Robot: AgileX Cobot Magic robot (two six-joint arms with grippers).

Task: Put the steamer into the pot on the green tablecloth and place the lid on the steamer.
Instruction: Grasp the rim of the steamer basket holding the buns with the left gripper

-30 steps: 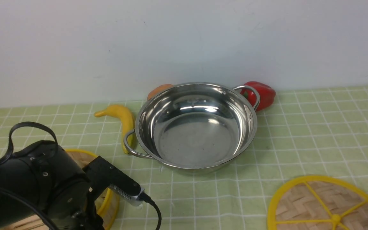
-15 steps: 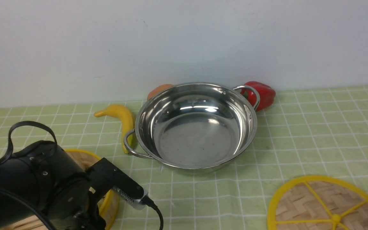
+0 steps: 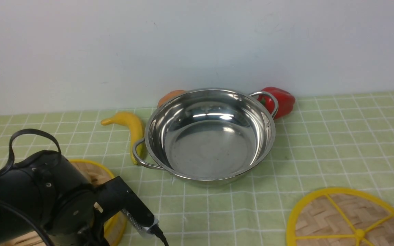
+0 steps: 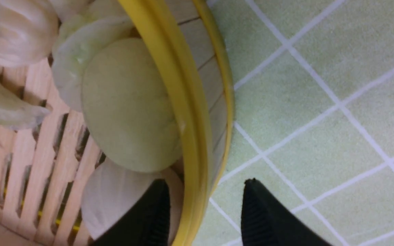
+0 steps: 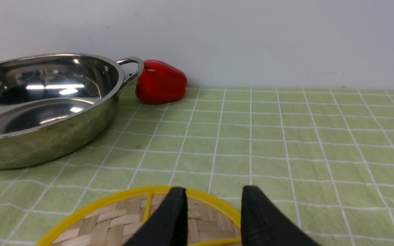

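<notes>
The steamer (image 3: 92, 171) sits at the near left of the green tablecloth (image 3: 337, 136), well apart from the pot (image 3: 210, 150) it is meant to go into. In the front view most of it is hidden under the left arm (image 3: 39, 194).

The left wrist view shows why that arm is there. The left gripper (image 4: 205, 184) is spread and straddles the basket's yellow rim (image 4: 183, 102). One finger (image 4: 156, 208) is inside, just above a pale bun (image 4: 115, 201), and the other finger (image 4: 262, 212) is outside, over the cloth. That is the stance for pinching the wall, which is the only thin edge the basket offers. The jaws have not closed on it, and I cannot say for sure whether the inner finger touches the bun.

The pot stands empty near the middle of the counter, open side up, with its two loop handles out to the sides, so the narrower basket should drop in from above. A yellow banana (image 3: 128, 121) lies against the left handle and a red bell pepper (image 3: 280, 99) sits just behind the right one. An orange object (image 3: 171, 95) peeks out behind the rim. It is probably another piece of produce.

The lid (image 3: 351, 218) lies flat at the near right, apart from the pot. The right gripper (image 5: 214, 191) is held up on the near side of the lid, pointing forward, with its jaws apart and nothing between them, ready for the second step. The steamer has to be seated first.
</notes>
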